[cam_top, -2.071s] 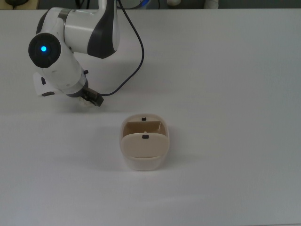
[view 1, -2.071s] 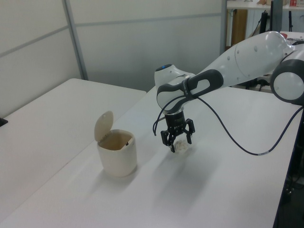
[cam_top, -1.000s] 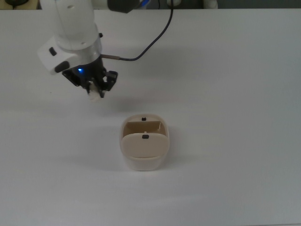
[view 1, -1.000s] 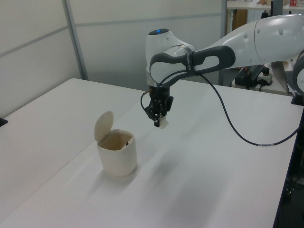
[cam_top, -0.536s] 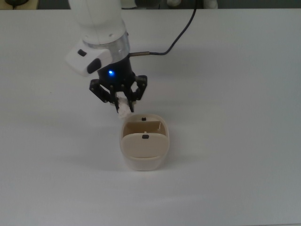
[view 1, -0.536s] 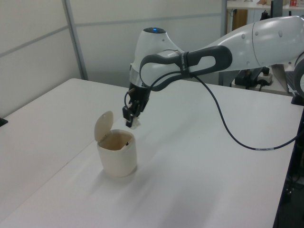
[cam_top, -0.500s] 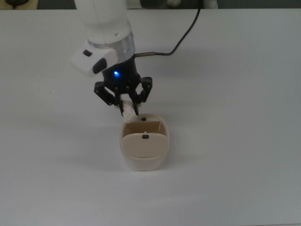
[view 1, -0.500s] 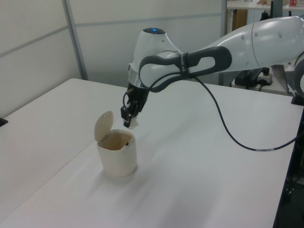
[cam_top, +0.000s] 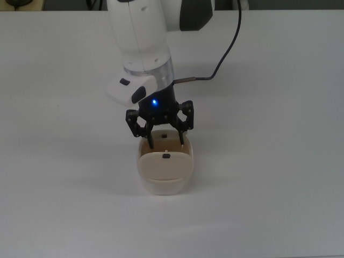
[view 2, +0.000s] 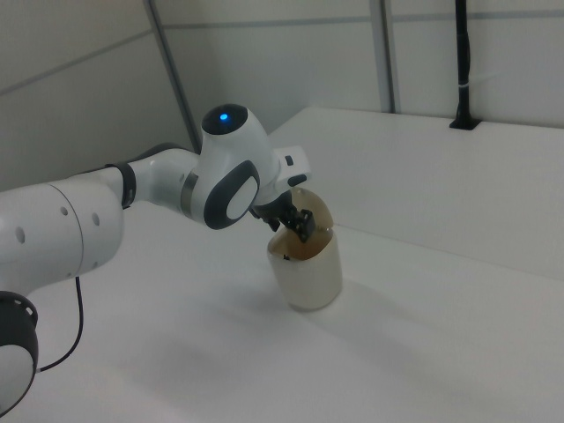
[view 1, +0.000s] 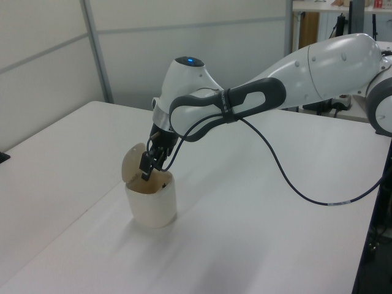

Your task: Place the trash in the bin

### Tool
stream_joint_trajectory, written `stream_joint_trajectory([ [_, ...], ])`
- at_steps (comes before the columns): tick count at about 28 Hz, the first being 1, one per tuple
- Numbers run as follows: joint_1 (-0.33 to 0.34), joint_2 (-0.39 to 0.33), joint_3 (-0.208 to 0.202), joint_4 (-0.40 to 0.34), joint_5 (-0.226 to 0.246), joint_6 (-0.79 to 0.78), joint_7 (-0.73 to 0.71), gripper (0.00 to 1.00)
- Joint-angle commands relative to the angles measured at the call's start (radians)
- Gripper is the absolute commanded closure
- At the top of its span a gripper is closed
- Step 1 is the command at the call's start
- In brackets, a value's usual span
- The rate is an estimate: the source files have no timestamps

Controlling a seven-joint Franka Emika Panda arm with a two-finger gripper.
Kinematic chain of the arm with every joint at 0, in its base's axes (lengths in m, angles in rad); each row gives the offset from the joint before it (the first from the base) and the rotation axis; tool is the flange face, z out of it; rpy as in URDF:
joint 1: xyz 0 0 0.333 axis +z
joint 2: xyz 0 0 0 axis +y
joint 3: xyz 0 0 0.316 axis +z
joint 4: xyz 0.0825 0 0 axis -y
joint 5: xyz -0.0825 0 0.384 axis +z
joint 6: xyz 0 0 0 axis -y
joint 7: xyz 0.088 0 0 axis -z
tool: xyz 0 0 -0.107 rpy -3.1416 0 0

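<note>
The beige bin (cam_top: 164, 183) stands on the white table, with its swing lid (view 1: 131, 160) tipped up in the left view. My gripper (cam_top: 166, 141) hangs right over the bin's open half. Its black fingers (cam_top: 152, 141) are spread apart, reaching the rim on either side of the opening. In the left view the gripper (view 1: 149, 170) dips into the mouth of the bin (view 1: 152, 205). The right view shows the gripper (view 2: 302, 226) at the top of the bin (view 2: 308, 273). The trash does not show in any view, and nothing is between the fingers.
A black cable (cam_top: 226, 48) trails from the wrist toward the top view's upper edge. The white arm (view 1: 257, 92) stretches in from the left view's right. Grey partition walls (view 1: 184, 49) stand behind the white table (cam_top: 279, 161).
The gripper moved from the bin's far edge to over its opening and came lower. Its fingers, shut on the trash before, now stand apart, and the trash is gone from sight.
</note>
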Motion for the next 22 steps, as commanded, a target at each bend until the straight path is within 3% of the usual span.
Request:
stream_joint_trajectory([
  [1, 0.005, -0.001, -0.004, -0.014, 0.0, 0.016, 0.042, 0.0],
  [6, 0.001, -0.038, -0.015, -0.014, -0.004, -0.054, 0.08, 0.0],
  [12, -0.005, -0.119, -0.031, -0.006, -0.076, -0.356, 0.085, 0.0],
  [22, -0.007, -0.217, -0.05, 0.0, -0.116, -0.628, 0.134, 0.0],
])
